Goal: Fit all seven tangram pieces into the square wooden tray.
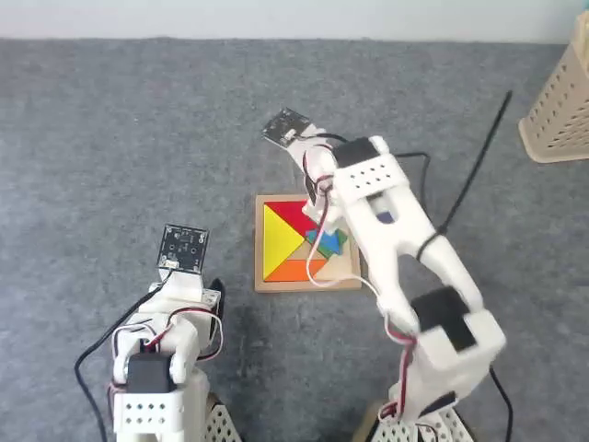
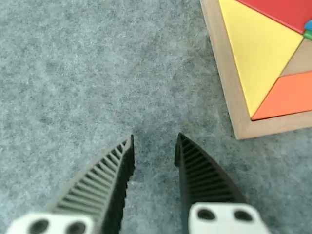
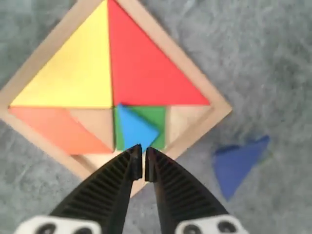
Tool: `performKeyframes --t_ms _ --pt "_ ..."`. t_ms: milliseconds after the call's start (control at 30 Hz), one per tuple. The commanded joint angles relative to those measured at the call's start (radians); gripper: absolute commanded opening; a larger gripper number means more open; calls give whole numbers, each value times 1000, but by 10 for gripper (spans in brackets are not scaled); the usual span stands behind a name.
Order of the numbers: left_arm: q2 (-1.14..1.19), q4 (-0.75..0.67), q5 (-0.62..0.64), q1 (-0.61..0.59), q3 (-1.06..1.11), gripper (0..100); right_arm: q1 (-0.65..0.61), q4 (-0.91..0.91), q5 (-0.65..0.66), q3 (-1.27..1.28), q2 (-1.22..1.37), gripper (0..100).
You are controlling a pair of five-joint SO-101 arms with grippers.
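Five coloured pieces sit in the tray (image 1: 259,247), which lies at the centre of the high view on the grey surface (image 1: 120,138). A big yellow triangle (image 3: 73,78) and a big red triangle (image 3: 146,68) meet along one edge and fill one half of the tray. An orange piece (image 3: 53,131) lies flat against the yellow triangle's other side, along the rim. A green square (image 3: 153,114) touches the red triangle, and a light blue triangle (image 3: 131,129) rests on top of it, covering much of it. Bare wood shows on either side of the green square. A dark blue piece (image 3: 236,163) lies on the surface outside the tray, near one rim but apart from it.

The right arm extends from the lower right of the high view up over the right half of the tray. Its end effector (image 3: 143,149) hangs above the tray, its tips at the edge of the light blue triangle. The fingers are almost together, with a thin slit between them and nothing in it.

The left arm stands at the lower left of the high view, to the left of the tray. Its end effector (image 2: 155,138) is over bare surface near a corner of the tray, fingers partway open and holding nothing.

A basket (image 1: 560,101) stands at the upper right edge of the high view, well apart from the tray.
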Motion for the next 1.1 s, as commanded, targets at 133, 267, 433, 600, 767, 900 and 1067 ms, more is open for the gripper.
performKeyframes --t_ms 133,267,433,600,767,900,1067 --pt "-15 5 8 0 -5 133 5 -315 -18 451 -242 6" --pt "-15 5 8 0 -5 133 7 -337 -18 526 -297 6" --pt "-15 5 8 0 -5 133 5 -341 -18 532 -303 6" --pt "-15 5 8 0 -5 133 5 -398 -38 526 -243 6" --pt "-15 5 8 0 -5 133 5 -455 -66 470 -156 6" --pt "-15 5 8 0 -5 133 5 -447 -66 377 -70 6" --pt "-15 5 8 0 -5 133 12 -403 -75 356 -91 6"
